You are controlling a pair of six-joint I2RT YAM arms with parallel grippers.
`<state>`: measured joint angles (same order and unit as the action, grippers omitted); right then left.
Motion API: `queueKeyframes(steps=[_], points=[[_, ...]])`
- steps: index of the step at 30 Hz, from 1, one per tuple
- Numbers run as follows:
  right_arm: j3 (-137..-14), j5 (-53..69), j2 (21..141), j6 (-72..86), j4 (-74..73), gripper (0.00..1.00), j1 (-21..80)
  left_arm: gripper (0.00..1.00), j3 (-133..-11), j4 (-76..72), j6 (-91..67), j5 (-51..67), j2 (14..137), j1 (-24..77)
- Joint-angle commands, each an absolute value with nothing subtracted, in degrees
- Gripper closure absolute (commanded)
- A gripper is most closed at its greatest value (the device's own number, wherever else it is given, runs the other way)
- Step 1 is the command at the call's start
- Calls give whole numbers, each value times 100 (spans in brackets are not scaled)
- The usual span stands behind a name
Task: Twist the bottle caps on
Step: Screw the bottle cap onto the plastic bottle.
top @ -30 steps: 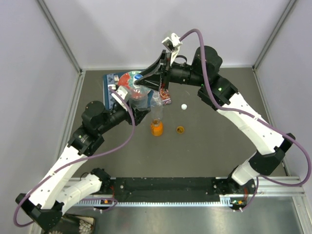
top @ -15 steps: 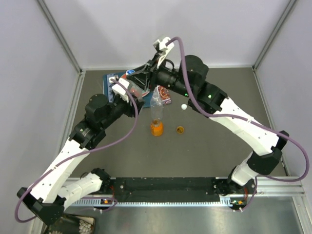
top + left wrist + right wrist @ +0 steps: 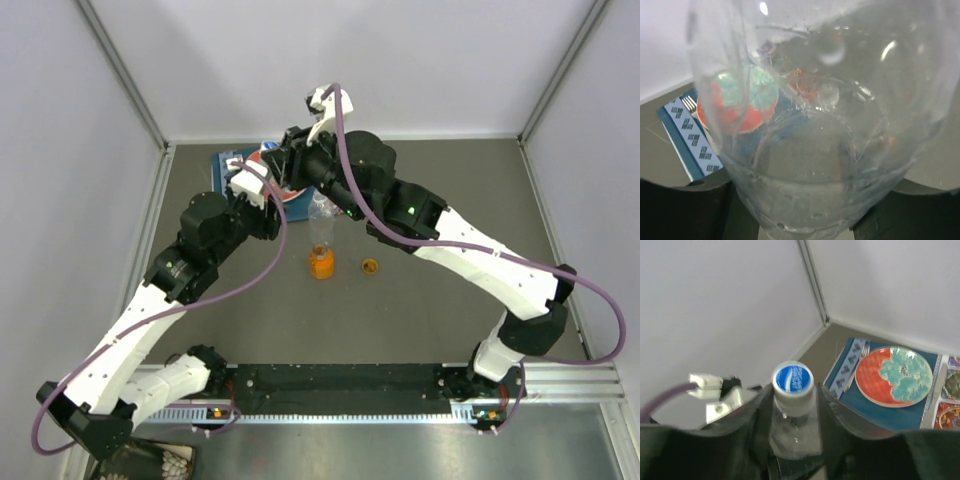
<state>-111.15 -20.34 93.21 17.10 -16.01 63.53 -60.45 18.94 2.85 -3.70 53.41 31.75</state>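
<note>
My left gripper is shut on the body of a clear bottle, which fills the left wrist view. A white cap with a blue label sits on this bottle's neck. My right gripper is partly open around that cap, one finger on each side. From above, both grippers meet at the back left, left and right. A second clear bottle stands mid-table. The squat orange bottle stands just in front of it, with the orange cap lying to its right.
A red-and-teal plate lies on a blue placemat with a fork, right behind the grippers. Picture cards lie beside it. Grey walls enclose the table on three sides.
My right arm has swung left and its gripper now sits over the top of the bottle held by my left gripper. It now covers the white cap that lay on the table. My left gripper shifted slightly.
</note>
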Motion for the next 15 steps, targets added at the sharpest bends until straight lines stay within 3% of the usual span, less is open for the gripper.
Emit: queueKeyframes(steps=[1,7,11,12,14,15], points=[[-11451,-1821,9300,1538,-2725,46,6504,95,-6249,773,-211,-616,5142,2980],[-11444,-784,8641,1336,-2716,19,6451,94,-6073,738,-343,182,5019,2944],[-11066,471,7808,969,-2532,18,6233,94,-5986,712,-343,903,4940,2936],[-11005,1258,7692,845,-2514,17,6136,94,-5951,695,-369,1140,4931,2927],[-10838,1501,7463,521,-2505,22,5960,94,-5933,642,-387,2246,4922,2918],[-10759,2347,7262,501,-2470,21,5472,93,-5898,598,-474,2615,4922,2918]])
